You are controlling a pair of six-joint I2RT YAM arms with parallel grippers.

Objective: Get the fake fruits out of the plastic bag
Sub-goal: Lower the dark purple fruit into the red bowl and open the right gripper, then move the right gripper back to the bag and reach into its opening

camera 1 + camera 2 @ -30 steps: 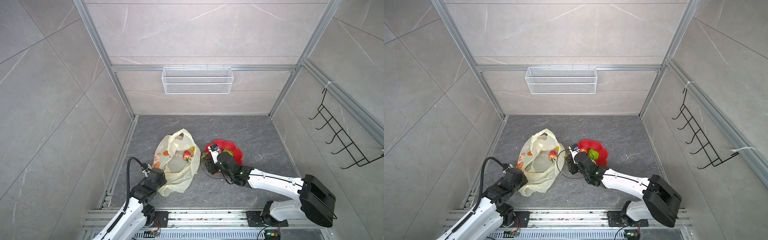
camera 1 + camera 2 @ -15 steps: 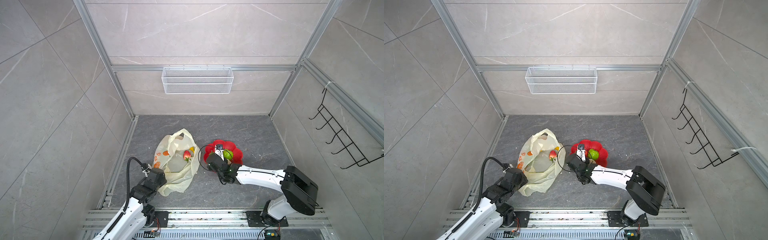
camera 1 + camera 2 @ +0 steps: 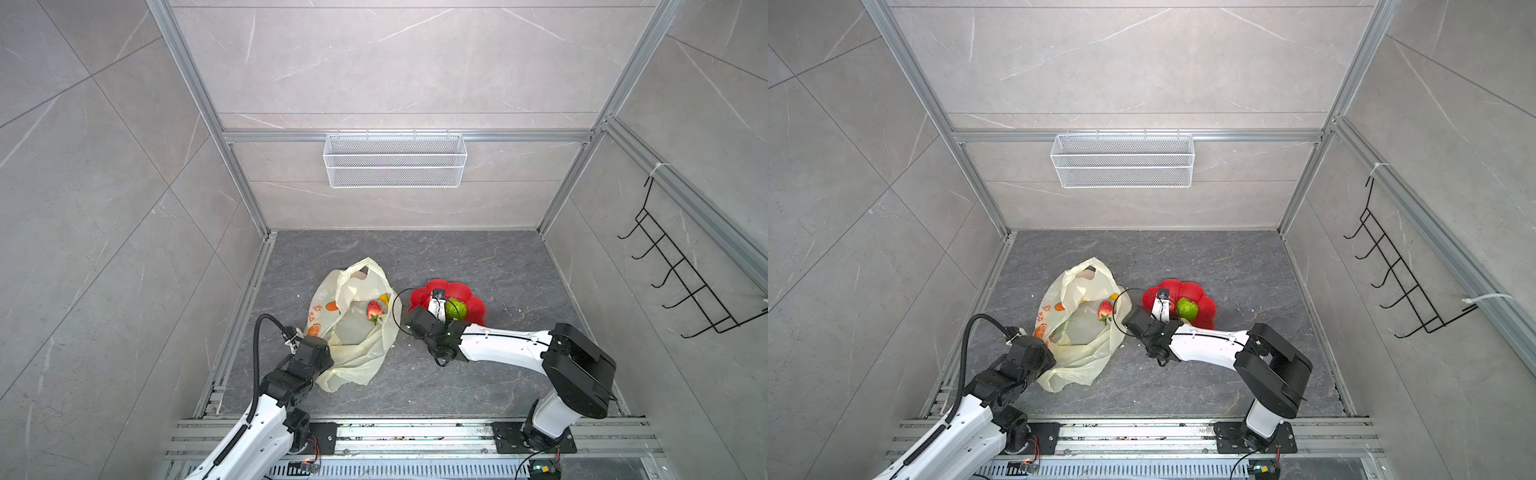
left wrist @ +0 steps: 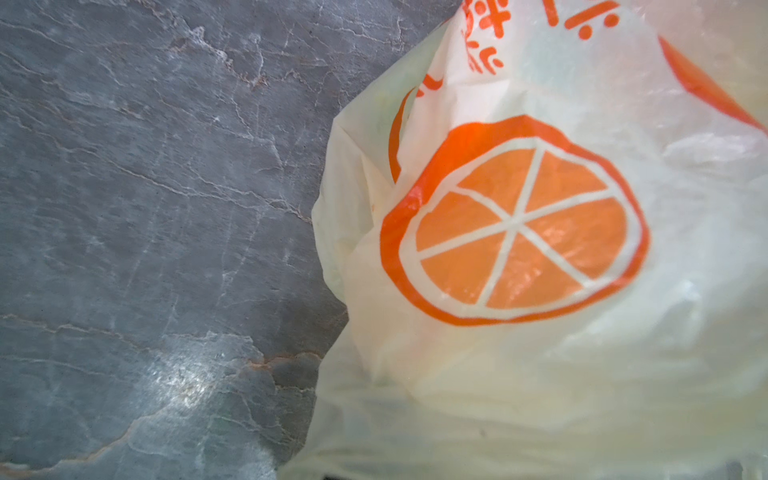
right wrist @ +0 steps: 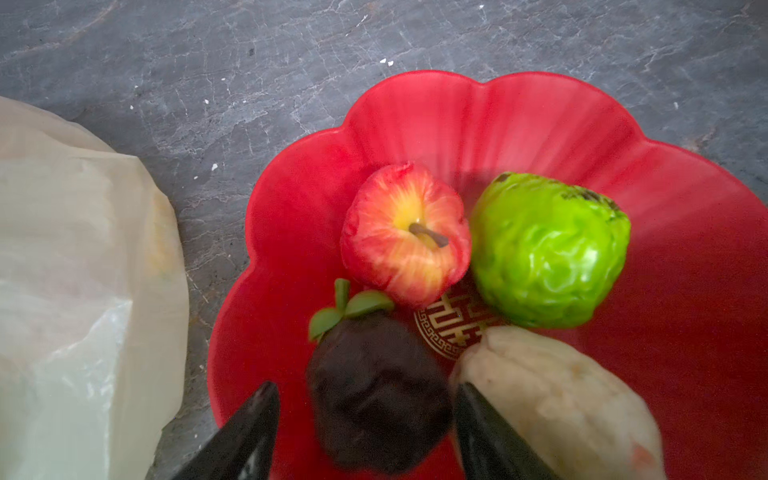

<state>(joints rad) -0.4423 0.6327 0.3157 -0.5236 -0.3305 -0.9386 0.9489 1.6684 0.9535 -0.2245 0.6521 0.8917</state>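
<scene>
Straddling wrinkled dark fruit (image 5: pixel 378 399), right tool (image 5: pixel 366 387) wide, empty, left tool (image 3: pixel 316 348) shut

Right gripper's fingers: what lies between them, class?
The dark fruit, lying on the red plate, with the right gripper open around it; the right wrist view shows this.

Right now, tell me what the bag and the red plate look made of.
The plastic bag: thin translucent cream film, slightly glossy; crinkled folds, light passing through. The red plate: probably moulded plastic, smooth and shiny; soft highlights on its fluted, scalloped rim.
</scene>
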